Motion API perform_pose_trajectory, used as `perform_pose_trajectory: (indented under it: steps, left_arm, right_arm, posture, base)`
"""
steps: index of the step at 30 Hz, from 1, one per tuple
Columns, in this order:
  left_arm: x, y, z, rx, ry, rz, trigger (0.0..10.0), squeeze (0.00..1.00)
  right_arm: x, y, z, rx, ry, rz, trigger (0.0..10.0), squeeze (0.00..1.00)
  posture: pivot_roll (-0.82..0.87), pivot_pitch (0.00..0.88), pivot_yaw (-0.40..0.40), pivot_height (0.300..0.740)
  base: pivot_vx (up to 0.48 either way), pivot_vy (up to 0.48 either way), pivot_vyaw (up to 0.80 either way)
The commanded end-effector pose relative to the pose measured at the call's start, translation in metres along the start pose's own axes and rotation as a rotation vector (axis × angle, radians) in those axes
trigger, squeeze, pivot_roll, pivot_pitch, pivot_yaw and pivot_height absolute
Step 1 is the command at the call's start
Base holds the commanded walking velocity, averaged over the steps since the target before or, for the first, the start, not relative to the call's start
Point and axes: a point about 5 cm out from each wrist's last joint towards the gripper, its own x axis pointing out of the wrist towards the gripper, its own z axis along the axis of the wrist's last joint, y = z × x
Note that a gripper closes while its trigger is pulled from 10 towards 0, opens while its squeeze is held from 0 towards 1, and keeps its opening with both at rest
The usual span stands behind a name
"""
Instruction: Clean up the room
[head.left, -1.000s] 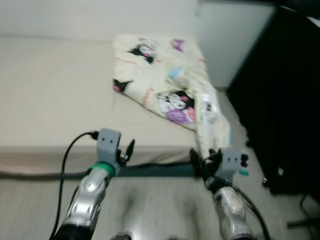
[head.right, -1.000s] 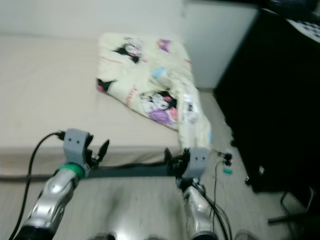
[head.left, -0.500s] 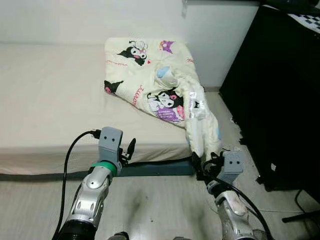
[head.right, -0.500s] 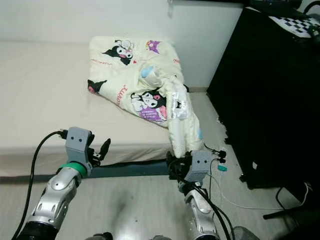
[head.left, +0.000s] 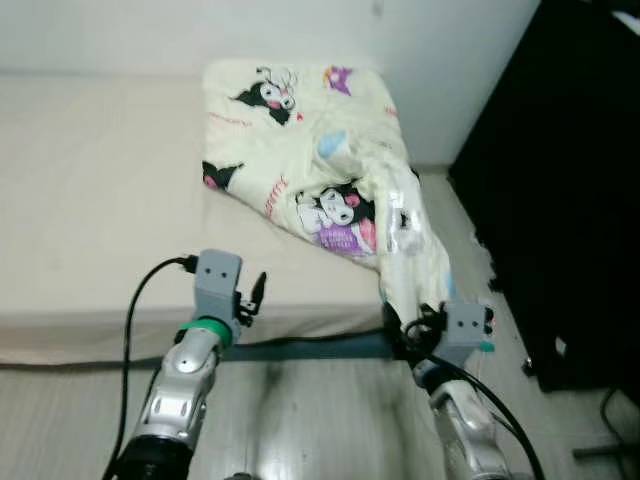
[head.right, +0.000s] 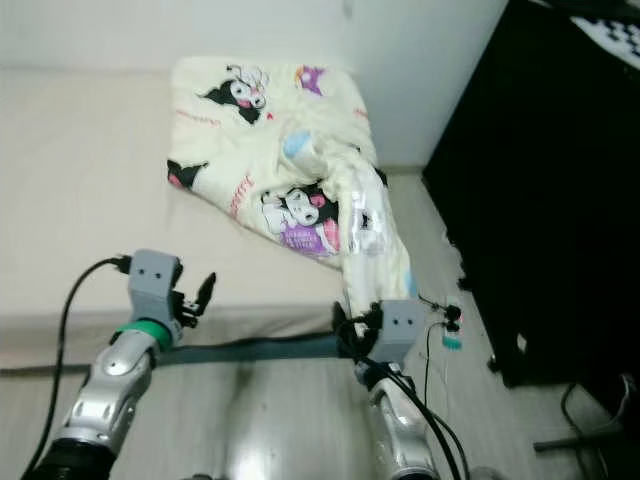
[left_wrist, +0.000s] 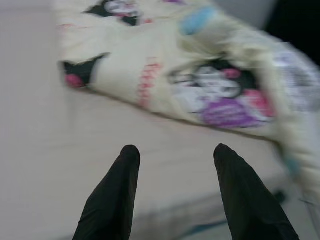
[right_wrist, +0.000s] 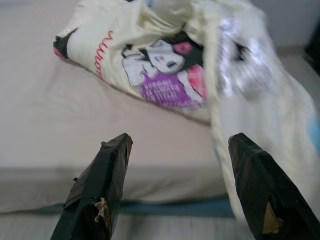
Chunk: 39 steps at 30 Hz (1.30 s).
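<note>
Cartoon blanket (head.left: 330, 170) bunched on bed (head.left: 100, 200) corner, tail hanging to floor. Left tool (left_wrist: 172, 155) & right tool (right_wrist: 177, 145) spread wide, empty, short of bed edge. Risk: snagging hanging tail, dragging blanket off.

One bed (head.left: 90, 200) with a beige sheet. One cream cartoon-print blanket (head.left: 320, 150), bunched at the bed's far right corner, one end spilling over the right edge to the floor (head.left: 320, 420). One black cabinet (head.left: 570, 200). Two grippers: the left gripper (left_wrist: 172, 165) and the right gripper (right_wrist: 180, 165), each with two black fingers spread apart.
</note>
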Motion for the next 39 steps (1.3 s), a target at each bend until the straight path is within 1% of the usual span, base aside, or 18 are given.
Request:
perform_pose_trajectory:
  steps: [1, 13, 28, 35, 39]
  left_arm:
    - [-0.0014, 0.0025, -0.0059, -0.002, 0.029, 0.012, 10.0, 0.00]
    - [-0.0011, 0.0026, -0.0061, -0.007, 0.031, 0.015, 10.0, 0.00]
    - [-0.0041, 0.0041, -0.0104, -0.007, 0.043, 0.022, 10.0, 0.00]
    - [-0.0039, 0.0030, -0.0108, -0.008, 0.045, 0.019, 10.0, 0.00]
    - [-0.0050, 0.0028, -0.0140, -0.002, 0.054, 0.018, 10.0, 0.00]
  right_arm:
    - [-0.0039, 0.0043, -0.0062, 0.018, 0.021, 0.004, 10.0, 0.00]
    - [-0.0041, 0.0049, -0.0065, 0.019, 0.023, 0.006, 10.0, 0.00]
    - [-0.0070, 0.0077, -0.0108, 0.015, 0.048, 0.030, 10.0, 0.00]
    - [-0.0068, 0.0072, -0.0108, 0.019, 0.049, 0.026, 10.0, 0.00]
    - [-0.0040, 0.0072, -0.0079, 0.020, 0.040, 0.025, 10.0, 0.00]
  posture:
    - [0.04, 0.067, 0.007, 0.740]
    - [0.04, 0.069, 0.005, 0.740]
    - [0.04, 0.071, 0.006, 0.740]
    - [0.04, 0.070, 0.006, 0.720]
    - [0.04, 0.067, 0.008, 0.700]
  base:
    - [0.480, 0.000, 0.00]
    - [0.454, 0.000, 0.00]
    - [0.000, 0.000, 0.00]
    - [0.000, 0.000, 0.00]
    - [0.000, 0.000, 0.00]
